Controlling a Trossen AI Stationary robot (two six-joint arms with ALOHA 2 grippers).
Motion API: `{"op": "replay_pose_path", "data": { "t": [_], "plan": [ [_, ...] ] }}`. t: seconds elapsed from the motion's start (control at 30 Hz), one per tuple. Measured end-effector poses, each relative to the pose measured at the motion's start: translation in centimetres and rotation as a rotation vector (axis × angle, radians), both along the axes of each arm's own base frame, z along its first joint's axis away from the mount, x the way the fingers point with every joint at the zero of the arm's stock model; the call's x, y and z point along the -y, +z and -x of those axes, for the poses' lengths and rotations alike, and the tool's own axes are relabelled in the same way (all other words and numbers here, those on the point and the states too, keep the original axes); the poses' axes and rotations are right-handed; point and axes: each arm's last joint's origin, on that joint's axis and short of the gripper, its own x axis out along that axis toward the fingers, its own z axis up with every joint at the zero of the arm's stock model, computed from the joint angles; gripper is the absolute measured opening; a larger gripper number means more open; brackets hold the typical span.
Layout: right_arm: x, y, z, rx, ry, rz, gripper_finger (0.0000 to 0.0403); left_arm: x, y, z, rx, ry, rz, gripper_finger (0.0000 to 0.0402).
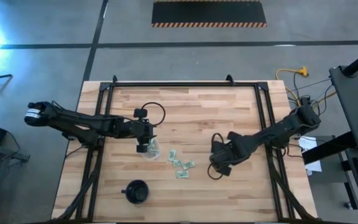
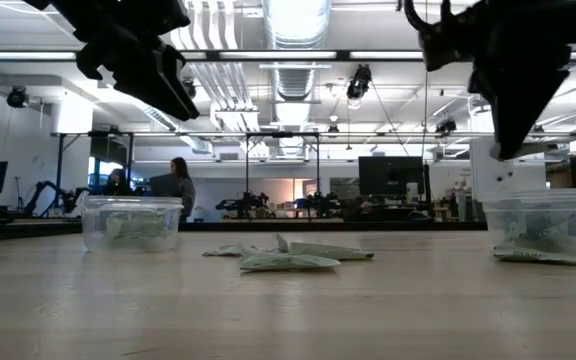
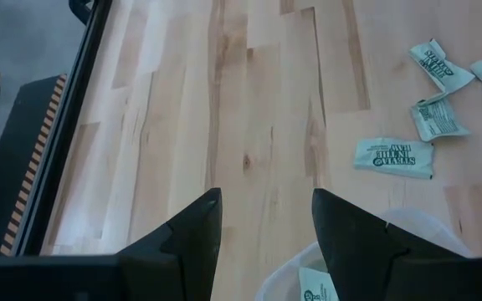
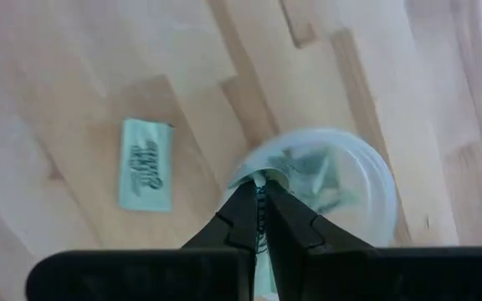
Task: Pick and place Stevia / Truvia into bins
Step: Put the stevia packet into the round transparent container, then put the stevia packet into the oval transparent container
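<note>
Several pale green Stevia packets [image 1: 182, 165] lie flat on the wooden table between two clear cups. My left gripper [image 3: 264, 219] is open and hangs above the left cup [image 1: 148, 150], whose rim [image 3: 408, 219] shows under one finger; a packet [image 3: 315, 286] lies inside. My right gripper [image 4: 260, 191] is shut over the right cup [image 4: 333, 180], which holds packets. In the low view both grippers, left [image 2: 173, 100] and right [image 2: 505, 145], hang clear above the cups [image 2: 131, 222] [image 2: 548, 228]. My right gripper pinches a Stevia packet between its two fingers; it shows edge-on as a thin pale strip [image 4: 260, 179] at the fingertips. The fingers point down from above. The packet is lifted clear, over the near rim of the right cup.
A black round cup [image 1: 137, 191] stands near the table's near edge, left of centre. One packet [image 4: 146, 163] lies on the table beside the right cup. Black frame rails [image 1: 185, 84] run along the table's far edge and sides. Bare wood lies on the far half.
</note>
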Motion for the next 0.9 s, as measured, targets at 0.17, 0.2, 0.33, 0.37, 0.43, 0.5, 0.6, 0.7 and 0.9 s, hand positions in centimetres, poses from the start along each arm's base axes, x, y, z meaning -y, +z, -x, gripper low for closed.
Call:
{"op": "replay_pose_path", "data": {
  "t": [0.17, 0.2, 0.33, 0.37, 0.43, 0.5, 0.6, 0.7, 0.9],
  "plan": [
    [0.8, -0.9, 1.9, -0.015, -0.07, 0.009, 0.0009, 0.0, 0.0, 0.0, -0.003, 0.0, 0.0, 0.017],
    [0.9, -1.2, 2.2, -0.025, -0.086, 0.014, 0.0009, 0.0, 0.0, 0.0, -0.002, 0.0, 0.0, 0.017],
    [1.4, -2.2, 3.5, -0.045, -0.14, 0.025, 0.0009, 0.0, 0.0, 0.0, 0.0, 0.0, 0.0, 0.017],
    [1.5, -2.4, 3.7, -0.049, -0.15, 0.027, 0.001, 0.0, 0.0, 0.0, -0.001, 0.0, 0.0, 0.017],
    [1.7, -2.6, 4.0, -0.054, -0.164, 0.031, 0.0016, 0.0, 0.0, 0.0, 0.002, 0.0, 0.0, 0.017],
    [1.7, -2.6, 4.2, -0.052, -0.165, 0.029, 0.0025, 0.0, 0.0, -0.1, 0.009, -0.001, 0.0, 0.017],
    [1.8, -2.8, 4.3, -0.055, -0.165, 0.031, 0.0045, 0.0, 0.0, -0.1, 0.01, -0.001, 0.0, 0.017],
    [1.8, -2.8, 4.3, -0.054, -0.164, 0.035, 0.007, 0.0, 0.1, -0.1, 0.018, -0.001, 0.001, 0.017],
    [1.8, -2.8, 4.2, -0.049, -0.137, 0.041, 0.0115, 0.0, 0.1, -0.1, 0.019, -0.001, 0.001, 0.017]
  ]
}}
